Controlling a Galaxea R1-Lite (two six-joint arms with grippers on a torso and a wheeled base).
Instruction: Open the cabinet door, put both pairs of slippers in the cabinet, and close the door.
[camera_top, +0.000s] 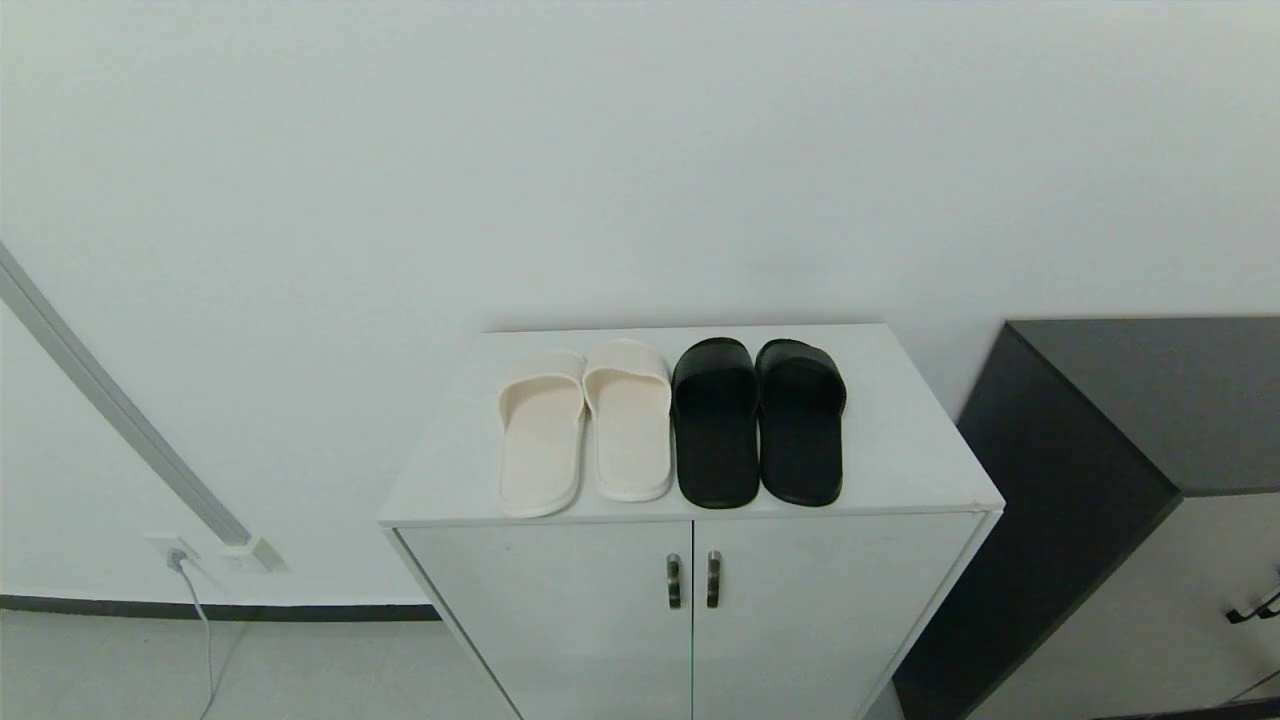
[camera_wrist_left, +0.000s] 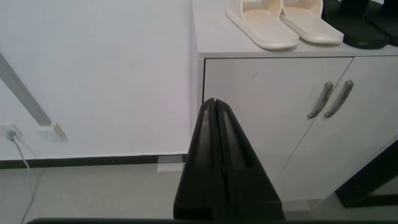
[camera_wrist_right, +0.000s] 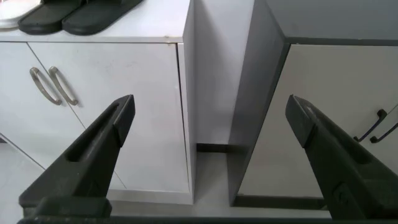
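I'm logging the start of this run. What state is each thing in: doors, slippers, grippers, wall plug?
Cabinet doors: both shut.
White slippers: on the cabinet top, side by side, soles down.
Black slippers: on the same top, side by side, right next to the white ones.
Left gripper: shut, empty.
Right gripper: open, empty.
Wall plug: plugged into the socket.
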